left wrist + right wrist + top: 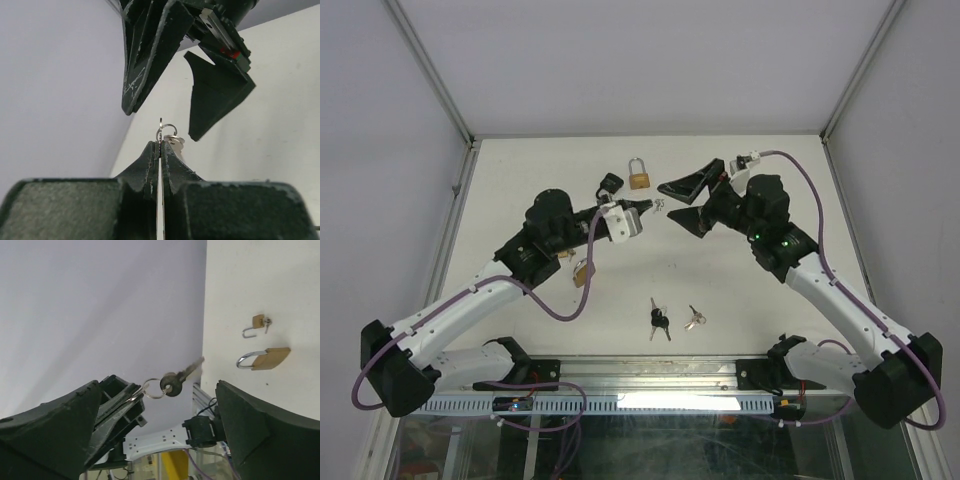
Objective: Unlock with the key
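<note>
Above the white tabletop, the left pincer is clamped tight on the split ring of a key, holding it clear of the surface. The key's dark head hangs from the ring and its silver blade points away from the left fingers. The right pincer faces it from the 3 o'clock side with its jaws spread wide, one finger on either side of the key and neither touching it. A brass padlock lies flat on the tabletop just beyond the key, at its 11 o'clock, shackle pointing toward the far wall. A smaller brass padlock lies at about 8 o'clock from the key, beside the left arm's purple cable. Two dark-headed keys and a silver key lie side by side at 6 o'clock, well apart from both pincers, nearer the arms' bases.
</note>
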Available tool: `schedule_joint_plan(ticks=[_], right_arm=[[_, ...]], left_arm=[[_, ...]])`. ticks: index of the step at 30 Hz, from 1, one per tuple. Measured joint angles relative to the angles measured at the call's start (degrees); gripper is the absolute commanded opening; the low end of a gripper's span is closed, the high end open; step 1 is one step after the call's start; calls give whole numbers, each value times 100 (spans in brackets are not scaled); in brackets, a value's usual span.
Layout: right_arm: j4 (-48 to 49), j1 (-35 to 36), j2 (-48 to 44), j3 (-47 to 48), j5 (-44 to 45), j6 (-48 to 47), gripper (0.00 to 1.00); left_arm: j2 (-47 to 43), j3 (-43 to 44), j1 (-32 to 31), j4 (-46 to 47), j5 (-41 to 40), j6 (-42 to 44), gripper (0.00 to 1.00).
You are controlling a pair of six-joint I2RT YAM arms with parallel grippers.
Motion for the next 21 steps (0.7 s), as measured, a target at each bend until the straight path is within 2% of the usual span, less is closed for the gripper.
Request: schedule_joint_plan(ticks=[3,7,9,14,18,21], right_arm=[[-426,-101,-138,72,-15,-682,100],[-1003,-227,-284,636,-170,-2402,100],[-944,-245,-356,933,-632,-3375,99],[-636,-243,-407,1405,-2667,-5198,90],[-798,-225,-39,1670,-3735,-5906,82],[-317,-225,205,1397,-4251,-5633,77]], left_arm=[[-243,15,4,-450,57,-1211,0],[-415,28,44,-835,365,-2673,0],[-417,92,142,-1032,656,-3427,0],[-404,238,393,-1311,1163,-4677,0],[-404,258,487,-1222,1558,-5261,0],[-411,164,702,-732,1856,-5840,0]])
